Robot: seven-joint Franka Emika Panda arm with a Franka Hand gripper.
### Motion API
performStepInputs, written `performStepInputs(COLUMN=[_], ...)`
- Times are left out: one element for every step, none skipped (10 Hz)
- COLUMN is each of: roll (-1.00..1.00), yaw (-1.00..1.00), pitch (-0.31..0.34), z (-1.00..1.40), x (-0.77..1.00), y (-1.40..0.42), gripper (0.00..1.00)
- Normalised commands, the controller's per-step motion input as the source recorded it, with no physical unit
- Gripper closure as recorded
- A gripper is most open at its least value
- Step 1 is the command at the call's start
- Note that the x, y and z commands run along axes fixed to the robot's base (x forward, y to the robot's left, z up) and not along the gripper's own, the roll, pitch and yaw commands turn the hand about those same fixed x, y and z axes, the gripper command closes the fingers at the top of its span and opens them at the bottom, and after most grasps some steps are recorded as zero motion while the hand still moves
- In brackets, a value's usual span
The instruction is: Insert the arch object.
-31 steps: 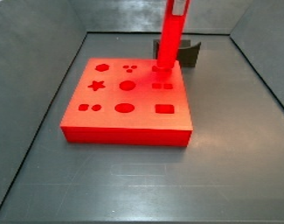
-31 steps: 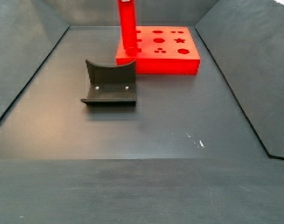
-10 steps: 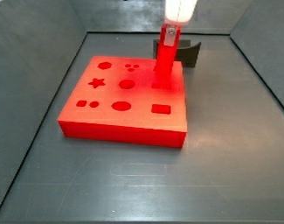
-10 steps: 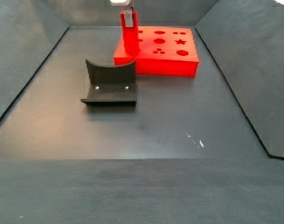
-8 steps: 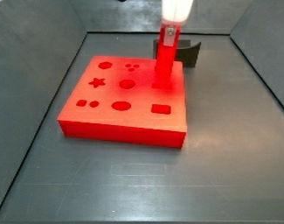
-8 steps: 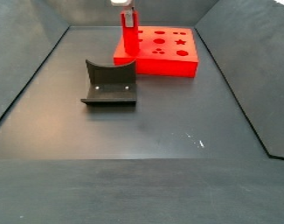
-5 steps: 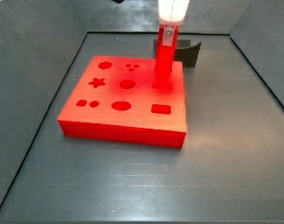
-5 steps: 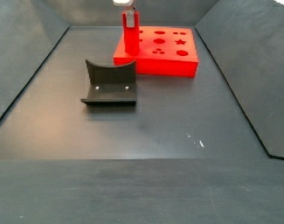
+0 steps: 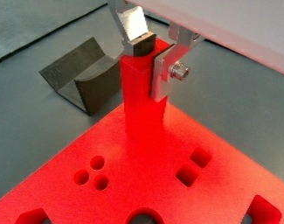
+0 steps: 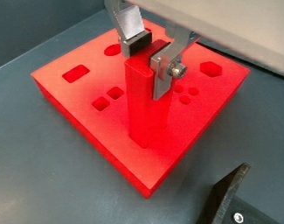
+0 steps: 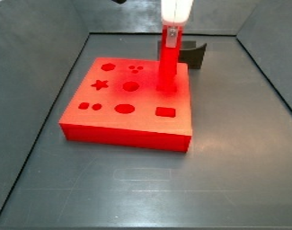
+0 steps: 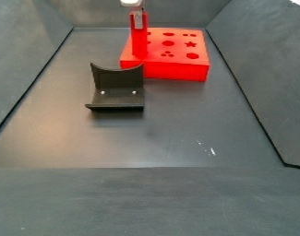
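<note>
the gripper [image 9: 152, 54] pinches the top of the arch object [image 9: 144, 101], a slim red bar held upright so its lower end can go straight down into the red board [image 10: 86, 112]. in both wrist views the silver fingers [image 10: 169, 63] sit flat against opposite faces of the bar, jaws closed on it. in a side view the bar [image 11: 169, 65] stands at the board's far right part, and its foot looks already seated there, though how deep cannot be told. the fixture [image 12: 115, 88] stands apart on the dark grey tabletop [image 12: 177, 138], which is bare, matte and walled by grey panels.
</note>
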Motion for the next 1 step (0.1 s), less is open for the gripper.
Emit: performStepInputs(roll=[0.0], yaw=[0.0], pitch=[0.0], z=[0.0], x=[0.0], y=[0.0], gripper=[1.0])
